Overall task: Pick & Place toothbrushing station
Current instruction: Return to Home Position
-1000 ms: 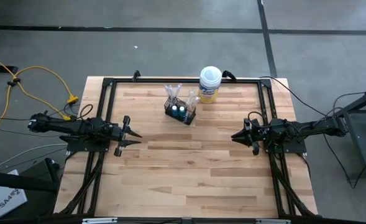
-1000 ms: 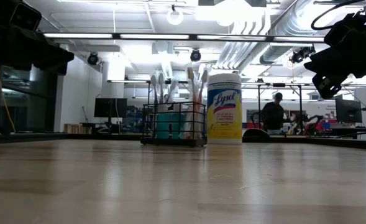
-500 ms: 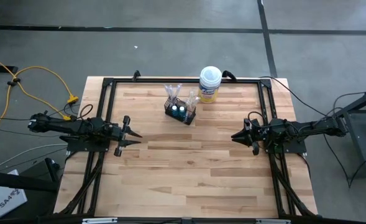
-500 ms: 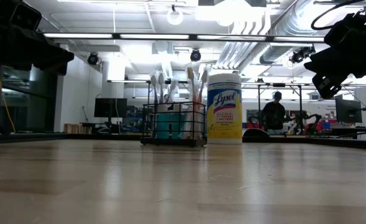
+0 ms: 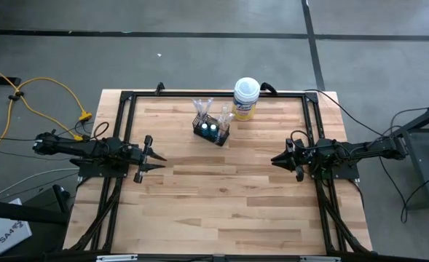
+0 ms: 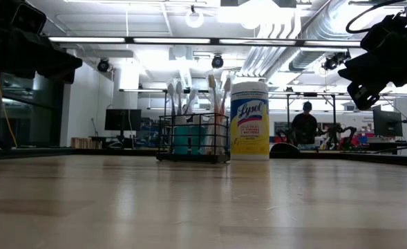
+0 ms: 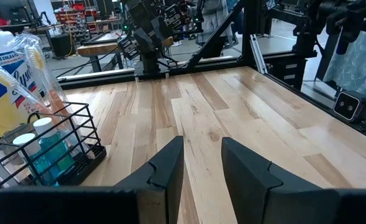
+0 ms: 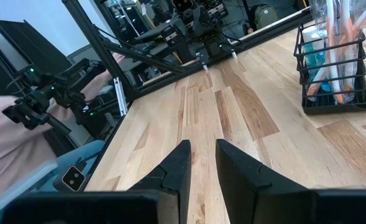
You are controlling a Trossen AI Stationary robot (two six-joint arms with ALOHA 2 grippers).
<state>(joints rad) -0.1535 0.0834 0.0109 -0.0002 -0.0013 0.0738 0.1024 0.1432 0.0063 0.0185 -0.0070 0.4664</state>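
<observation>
The toothbrushing station is a small black wire basket (image 5: 211, 132) standing on its base on the wooden table, toward the far edge near the middle. It also shows in the low view (image 6: 193, 138). Slim pale toothbrushes (image 6: 179, 97) stick up out of it, and two white-capped teal bottles (image 7: 45, 144) stand inside. My left gripper (image 5: 160, 159) hovers at the table's left side, pointing level toward the centre, open and empty (image 7: 202, 163). My right gripper (image 5: 274, 160) hovers at the right side, facing it, open a little and empty (image 8: 203, 163). Both are well short of the basket.
A white-lidded, yellow-labelled canister (image 5: 246, 98) stands just right of the basket, near the far edge. A black metal frame (image 5: 127, 98) runs round the table. Bare wood lies between the grippers and toward the near edge. A person (image 6: 303, 124) stands in the room behind.
</observation>
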